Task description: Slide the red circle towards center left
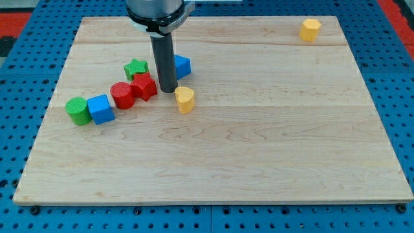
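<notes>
The surface [259,149] is a pale wooden board lying on a blue pegboard base [19,77] that shows on all sides. The arm ends in a dark rod with no hand, so there is nothing to open or close; my tip [168,90] rests between the red star [144,86] and the yellow heart [185,99], near both. The red circle [121,95] stands upright at the view's left of centre, a round block with no long axis to tell, touching the red star. A blue cube [100,109] and green circle [77,110] sit to its left; a green star [136,68] lies above. A blue block [182,65] peeks from behind the rod. A yellow block [310,29] sits at the top right.
</notes>
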Robot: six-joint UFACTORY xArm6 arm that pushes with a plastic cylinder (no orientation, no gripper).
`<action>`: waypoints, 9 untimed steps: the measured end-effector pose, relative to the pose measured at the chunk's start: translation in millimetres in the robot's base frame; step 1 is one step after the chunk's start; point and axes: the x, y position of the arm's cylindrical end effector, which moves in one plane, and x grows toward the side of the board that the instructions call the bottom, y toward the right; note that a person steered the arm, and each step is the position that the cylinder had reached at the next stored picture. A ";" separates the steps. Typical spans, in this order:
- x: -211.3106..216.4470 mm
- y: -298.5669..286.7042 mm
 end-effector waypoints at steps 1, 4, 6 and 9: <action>0.0 -20.5; 9.5 -19.6; 34.6 -42.3; 29.0 -67.9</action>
